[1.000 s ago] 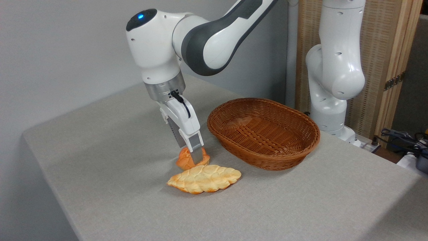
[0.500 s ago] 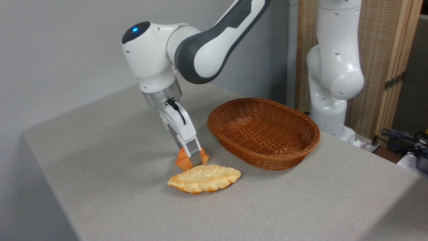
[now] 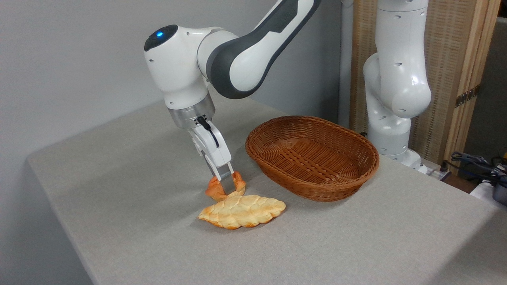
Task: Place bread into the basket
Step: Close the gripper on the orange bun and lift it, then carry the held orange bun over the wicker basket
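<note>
I see the small orange bun (image 3: 216, 190), knotted on top with a paler underside, sitting on the grey desk (image 3: 130, 190) just behind the long braided loaf (image 3: 241, 211), left of the wicker basket (image 3: 313, 158). My gripper (image 3: 227, 186) has its fingers (image 3: 225, 183) drawn narrow, pinching the bun's middle, lobes bulging out either side.

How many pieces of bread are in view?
2: the small orange bun under the claw, and the braided loaf just in front of it. The basket looks empty.
</note>
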Motion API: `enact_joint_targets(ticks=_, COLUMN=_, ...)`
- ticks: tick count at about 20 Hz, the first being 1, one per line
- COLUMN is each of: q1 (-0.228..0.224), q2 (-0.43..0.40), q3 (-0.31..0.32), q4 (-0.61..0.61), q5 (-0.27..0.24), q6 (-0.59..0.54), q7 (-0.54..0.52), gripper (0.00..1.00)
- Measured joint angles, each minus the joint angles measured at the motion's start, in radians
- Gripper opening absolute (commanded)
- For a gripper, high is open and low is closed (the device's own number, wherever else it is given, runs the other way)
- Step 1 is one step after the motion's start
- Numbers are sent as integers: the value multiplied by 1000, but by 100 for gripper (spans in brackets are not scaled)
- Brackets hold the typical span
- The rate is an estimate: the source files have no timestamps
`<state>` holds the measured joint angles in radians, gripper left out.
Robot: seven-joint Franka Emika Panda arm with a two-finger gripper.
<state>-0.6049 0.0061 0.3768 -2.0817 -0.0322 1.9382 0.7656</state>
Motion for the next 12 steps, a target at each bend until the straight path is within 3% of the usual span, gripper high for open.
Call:
enact_joint_targets(ticks=8, q1=-5, q2=-87, q3=-10, q4=30, q5=-2, q6=-22, q7=0, gripper=55)
enact_joint_targets(ticks=12, q1=-6, q2=-149, q3=-23, q4=59, q5=-3, q6=-180, q7=0, gripper=67)
